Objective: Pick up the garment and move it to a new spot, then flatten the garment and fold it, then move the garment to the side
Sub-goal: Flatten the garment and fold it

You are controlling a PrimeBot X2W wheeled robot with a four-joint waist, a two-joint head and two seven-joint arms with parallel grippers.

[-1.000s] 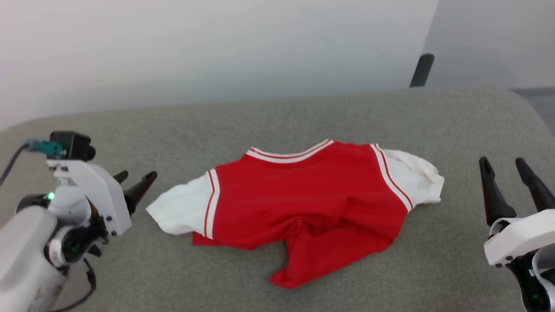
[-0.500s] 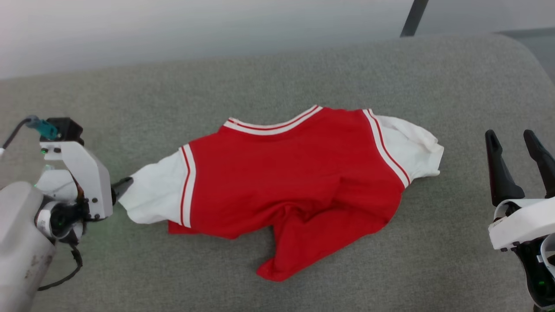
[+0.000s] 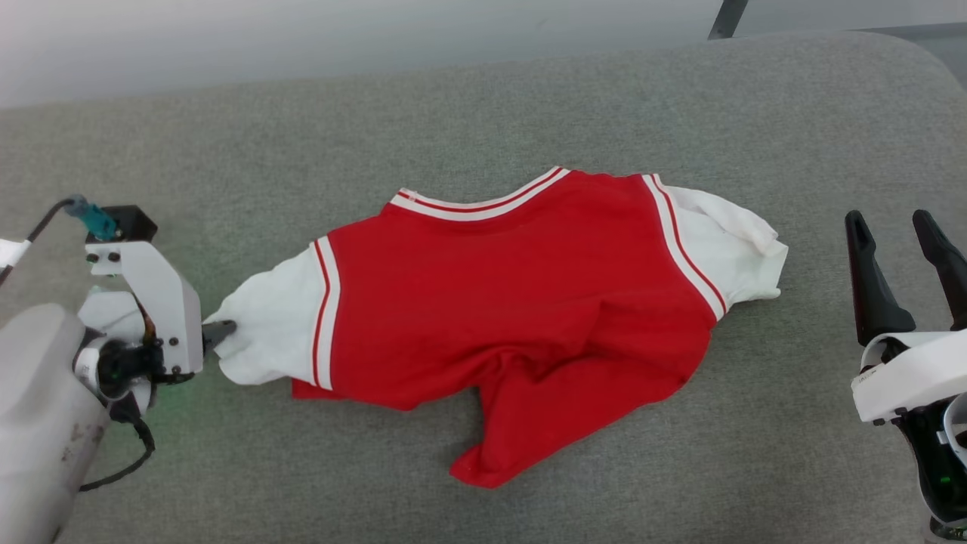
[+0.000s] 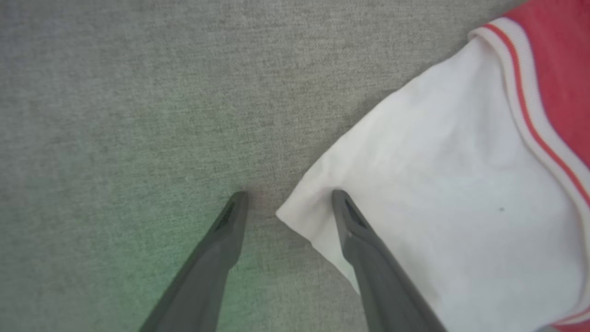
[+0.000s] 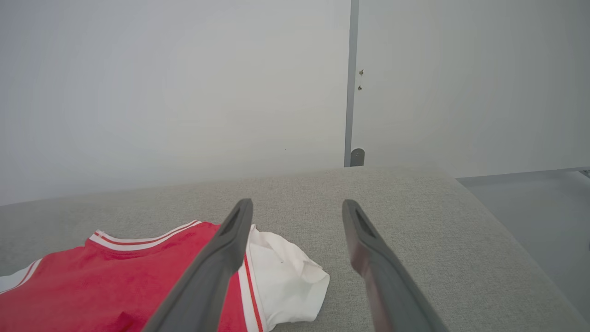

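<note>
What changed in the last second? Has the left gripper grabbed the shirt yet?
The left gripper has moved in to the white sleeve of the garment; its open jaws now straddle the sleeve's corner, not closed on it. The head camera tilted down too. The garment lies rumpled as before; the right gripper stays open, apart from it.

Garment [image 3: 529, 302] red, 2 white sleeves (red-white striped trim at seams, collar); surface [image 3: 483, 113] grey, speckled weave.

The left end effector [image 3: 221, 331] touches the white sleeve [image 3: 276, 317] of the garment [image 3: 521, 302] on the grey surface [image 3: 483, 113].
</note>
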